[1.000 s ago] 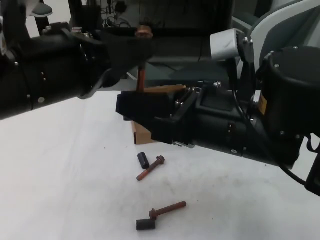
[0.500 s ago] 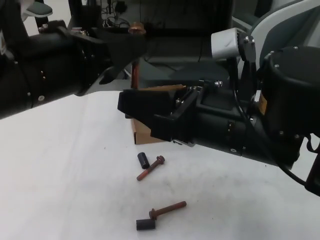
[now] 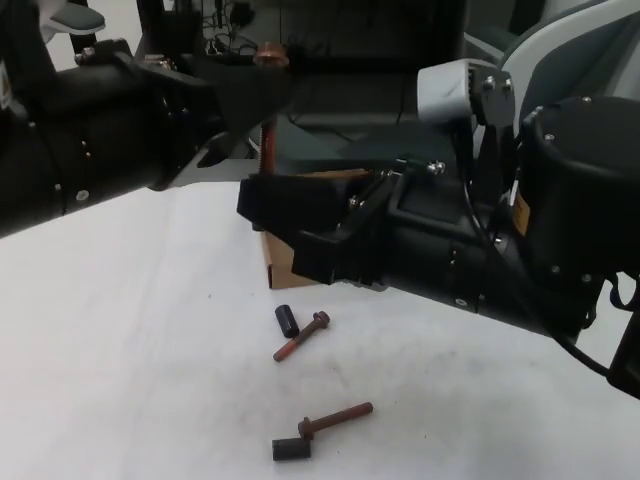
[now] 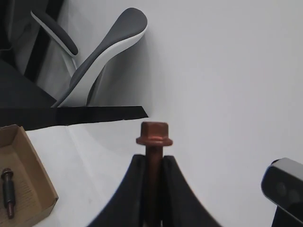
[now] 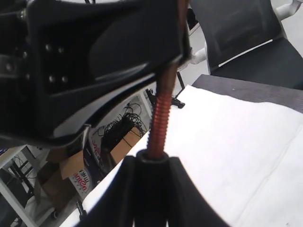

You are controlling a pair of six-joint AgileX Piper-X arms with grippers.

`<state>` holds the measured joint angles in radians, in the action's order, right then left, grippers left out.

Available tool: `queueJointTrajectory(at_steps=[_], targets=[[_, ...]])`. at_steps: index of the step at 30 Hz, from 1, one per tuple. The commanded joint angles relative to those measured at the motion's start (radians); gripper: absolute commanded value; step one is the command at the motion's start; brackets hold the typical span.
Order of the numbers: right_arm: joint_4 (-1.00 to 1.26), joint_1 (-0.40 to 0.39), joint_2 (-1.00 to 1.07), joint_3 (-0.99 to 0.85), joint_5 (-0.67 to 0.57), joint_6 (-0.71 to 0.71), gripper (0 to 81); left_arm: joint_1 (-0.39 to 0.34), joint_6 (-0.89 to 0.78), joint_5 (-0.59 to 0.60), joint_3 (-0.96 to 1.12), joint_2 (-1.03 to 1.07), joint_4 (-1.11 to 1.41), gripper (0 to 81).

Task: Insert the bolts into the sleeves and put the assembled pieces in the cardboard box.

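My left gripper [image 4: 153,166] is shut on a copper bolt [image 4: 153,135], held upright with its head on top. In the high view that bolt [image 3: 268,130] hangs above the cardboard box [image 3: 283,266]. Directly under it my right gripper [image 5: 151,178] is shut on a black sleeve [image 5: 151,161], and the bolt's threaded shaft [image 5: 159,116] meets the sleeve's top. The left gripper [image 5: 104,61] looms just above. One assembled piece [image 4: 7,189] lies inside the box [image 4: 35,182].
On the white bench in front of the box lie a loose sleeve [image 3: 287,320] beside a bolt [image 3: 303,336], and nearer, another bolt [image 3: 336,416] touching a sleeve [image 3: 290,450]. An office chair [image 4: 102,52] stands beyond the bench.
The left gripper has carried the bolt a little to the left, lining its shaft up over the right gripper. The right arm has shifted slightly.
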<state>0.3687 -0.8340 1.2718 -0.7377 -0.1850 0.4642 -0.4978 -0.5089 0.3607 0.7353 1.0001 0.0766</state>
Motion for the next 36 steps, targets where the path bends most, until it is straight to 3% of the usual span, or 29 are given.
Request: queueJointTrajectory(at_steps=[1,21,31,36], targets=[[0.049,-0.001,-0.001,-0.011,0.023,0.001,0.6,-0.001,0.012,-0.003,0.003,-0.010,0.015,1.7],[0.003,0.002,-0.001,-0.036,0.023,0.004,0.6,-0.001,0.098,0.007,0.002,-0.010,-0.040,1.7],[0.003,0.057,-0.001,-0.038,0.023,0.002,0.6,-0.004,0.093,-0.087,-0.001,-0.079,-0.064,1.7],[0.003,0.059,-0.001,-0.038,0.023,0.002,0.6,-0.004,0.014,-0.124,-0.032,-0.100,-0.061,1.7]])
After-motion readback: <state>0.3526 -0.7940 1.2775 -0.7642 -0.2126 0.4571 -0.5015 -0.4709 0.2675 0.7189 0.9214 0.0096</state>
